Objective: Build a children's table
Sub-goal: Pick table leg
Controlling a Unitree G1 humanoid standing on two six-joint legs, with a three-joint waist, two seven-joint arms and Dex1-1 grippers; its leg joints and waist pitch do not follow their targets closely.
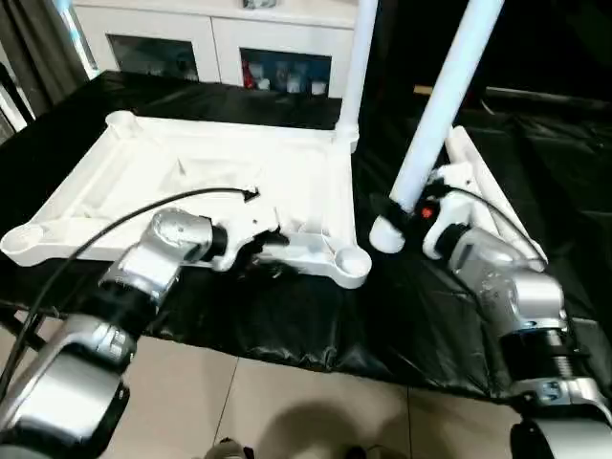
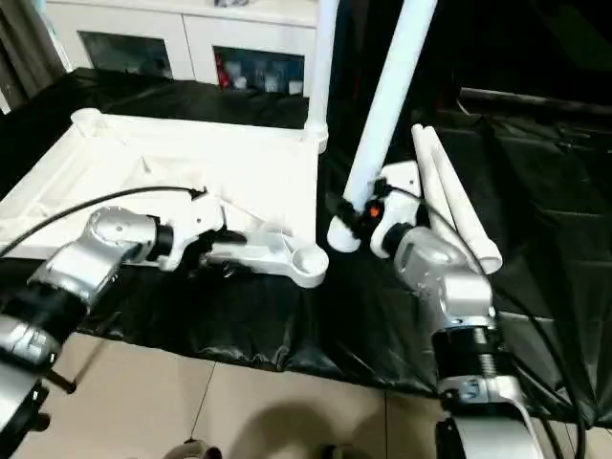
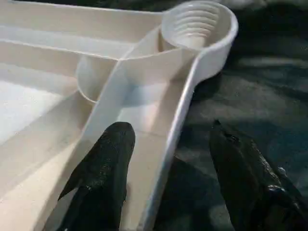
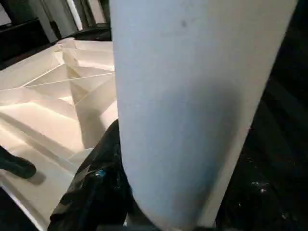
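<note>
The white tabletop lies underside up on black cloth. One white leg stands upright in its far right corner socket. My right gripper is shut on a second leg. That leg is tilted, and its lower end hangs just right of the near right corner socket. In the right wrist view this leg runs up beside a black finger. My left gripper is open and straddles the tabletop's near rim close to that socket. One finger is inside the rim and the other is outside.
Two more white legs lie on the black cloth behind my right arm. A white cabinet with glass doors stands behind the table. Beige floor tiles show below the cloth's near edge.
</note>
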